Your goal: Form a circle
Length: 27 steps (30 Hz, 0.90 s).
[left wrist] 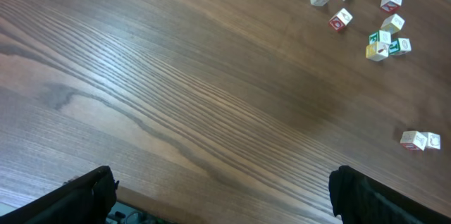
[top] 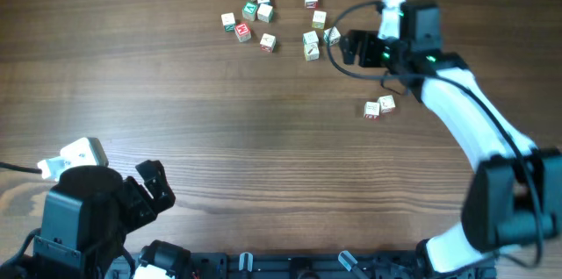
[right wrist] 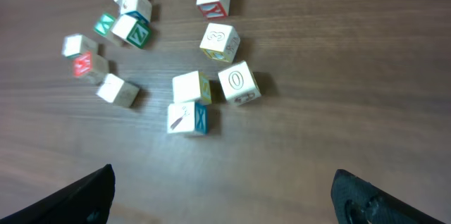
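Wooden cubes (top: pixel 265 13) lie loosely scattered on the far side of the table (top: pixel 176 95), with one pair (top: pixel 371 110) nearer right. They look light, rigid and easily tipped, so pinch opposite flat faces. Right gripper (top: pixel 345 47), beside them, and left gripper (top: pixel 151 189), near left, both gape empty.

small cubes (left wrist: pixel 340 20) lie scattered on the wooden table (left wrist: pixel 176 97).

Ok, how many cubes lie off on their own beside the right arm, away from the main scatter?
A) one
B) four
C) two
C: a pair of cubes lies side by side, apart from the scattered cubes farther up the table.
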{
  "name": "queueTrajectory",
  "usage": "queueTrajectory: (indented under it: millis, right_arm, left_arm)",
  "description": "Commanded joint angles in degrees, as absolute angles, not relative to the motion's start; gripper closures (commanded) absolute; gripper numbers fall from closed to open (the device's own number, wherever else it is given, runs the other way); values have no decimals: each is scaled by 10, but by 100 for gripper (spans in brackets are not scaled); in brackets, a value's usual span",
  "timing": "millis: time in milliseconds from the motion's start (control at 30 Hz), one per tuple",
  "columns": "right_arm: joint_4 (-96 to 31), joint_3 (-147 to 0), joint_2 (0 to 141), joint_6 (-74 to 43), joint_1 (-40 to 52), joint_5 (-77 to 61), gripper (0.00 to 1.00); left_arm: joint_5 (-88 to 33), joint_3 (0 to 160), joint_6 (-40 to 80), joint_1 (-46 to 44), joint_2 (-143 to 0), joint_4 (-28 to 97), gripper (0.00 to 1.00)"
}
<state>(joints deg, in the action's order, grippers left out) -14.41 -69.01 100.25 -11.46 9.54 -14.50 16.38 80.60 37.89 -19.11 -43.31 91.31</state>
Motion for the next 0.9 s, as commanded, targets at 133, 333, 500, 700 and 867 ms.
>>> queueTrajectory:
  millis: [133, 333, 500, 700, 867]
  right_arm:
    - [-33, -785, 1226, -16, 111, -114, 5]
    - [75, -785, 1279, 2, 135, -86, 8]
    - [98, -785, 1302, 36, 136, -49, 29]
    - [78, -785, 1310, 61, 136, -76, 48]
    - [69, -785, 1289, 59, 136, -73, 74]
  left_arm:
    - [161, 806, 386, -188, -434, 912, 0]
    - [161, 806, 386, -188, -434, 912, 0]
    - [161, 806, 386, -188, -434, 912, 0]
    - [161, 806, 386, -188, -434, 912, 0]
    - [161, 806, 386, -188, -434, 912, 0]
